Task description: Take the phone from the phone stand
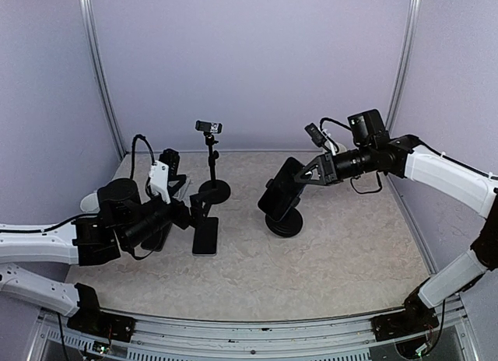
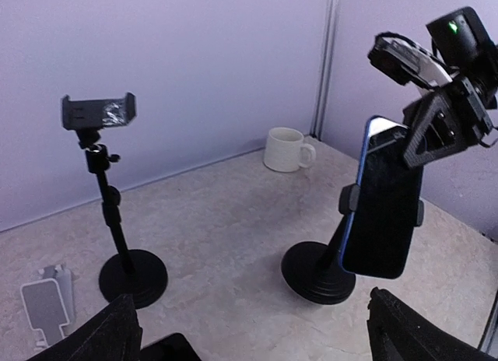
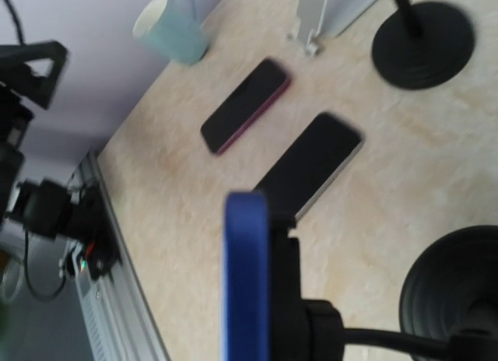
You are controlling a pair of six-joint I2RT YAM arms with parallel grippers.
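At the right, atop the phone [image 2: 385, 205]: hold of right gripper [image 1: 302, 176] hard to tell; clamp edges squarely, then lift clear of stand [image 2: 317, 274].

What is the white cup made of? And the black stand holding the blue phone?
The mug looks like glazed ceramic: cream, smooth, thick-walled, with a soft shine. The phone stand looks like matte black plastic, or maybe painted metal; its round base shows moulded rings and a dull sheen. I can't be sure.
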